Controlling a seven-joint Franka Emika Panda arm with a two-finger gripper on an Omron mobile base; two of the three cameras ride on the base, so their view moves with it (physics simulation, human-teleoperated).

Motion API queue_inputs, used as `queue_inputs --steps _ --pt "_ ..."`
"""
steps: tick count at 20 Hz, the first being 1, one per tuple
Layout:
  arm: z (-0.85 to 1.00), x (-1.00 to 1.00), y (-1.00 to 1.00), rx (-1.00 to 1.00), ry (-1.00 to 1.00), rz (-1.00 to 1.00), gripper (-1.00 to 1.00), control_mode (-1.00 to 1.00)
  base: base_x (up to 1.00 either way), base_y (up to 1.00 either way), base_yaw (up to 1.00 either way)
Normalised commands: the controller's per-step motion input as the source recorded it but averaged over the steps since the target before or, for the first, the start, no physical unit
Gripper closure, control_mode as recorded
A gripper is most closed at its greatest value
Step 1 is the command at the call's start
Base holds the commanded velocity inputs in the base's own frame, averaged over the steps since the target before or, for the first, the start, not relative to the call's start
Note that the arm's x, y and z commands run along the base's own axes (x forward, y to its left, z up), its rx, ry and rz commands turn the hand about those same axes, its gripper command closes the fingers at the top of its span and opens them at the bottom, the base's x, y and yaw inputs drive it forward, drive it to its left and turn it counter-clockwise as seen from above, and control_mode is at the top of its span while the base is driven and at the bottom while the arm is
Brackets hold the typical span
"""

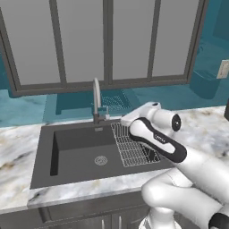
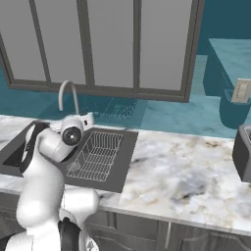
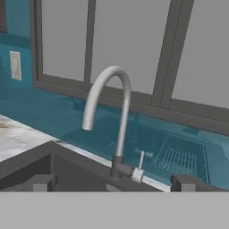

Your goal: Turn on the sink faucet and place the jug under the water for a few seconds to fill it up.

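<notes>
My gripper stands wide apart, its 2 fingertips holding and touching nothing, aimed at the sink faucet just ahead. Its small side lever juts up beside the base; it looks stiff, smooth metal, likely slippery, so I'd push near its tip. The faucet rises behind the sink, left of the wire rack.
</notes>
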Motion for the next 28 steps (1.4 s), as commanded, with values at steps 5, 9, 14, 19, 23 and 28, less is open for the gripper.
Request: queue_inputs --steps 5,9,14,19,23,28 --pt "0.00 0.36 -0.04 0.10 0.01 0.07 -1.00 -1.00 0.00 0.00 0.00" --pt "-0.07 0.33 0.00 0.10 0.01 0.09 -1.00 -1.00 0.00 0.00 0.00" --pt "-0.29 0.20 0.00 0.05 0.00 0.13 -1.00 -1.00 0.00 0.00 0.00" --pt "-0.51 0.06 0.01 0.00 -0.02 0.13 -1.00 -1.00 0.00 0.00 0.00" --pt "-0.41 0.05 0.14 0.00 -0.07 0.07 -1.00 -1.00 0.00 0.00 0.00" --pt "-0.16 0.09 0.19 0.04 -0.12 0.00 -1.00 -1.00 0.00 0.00 0.00"
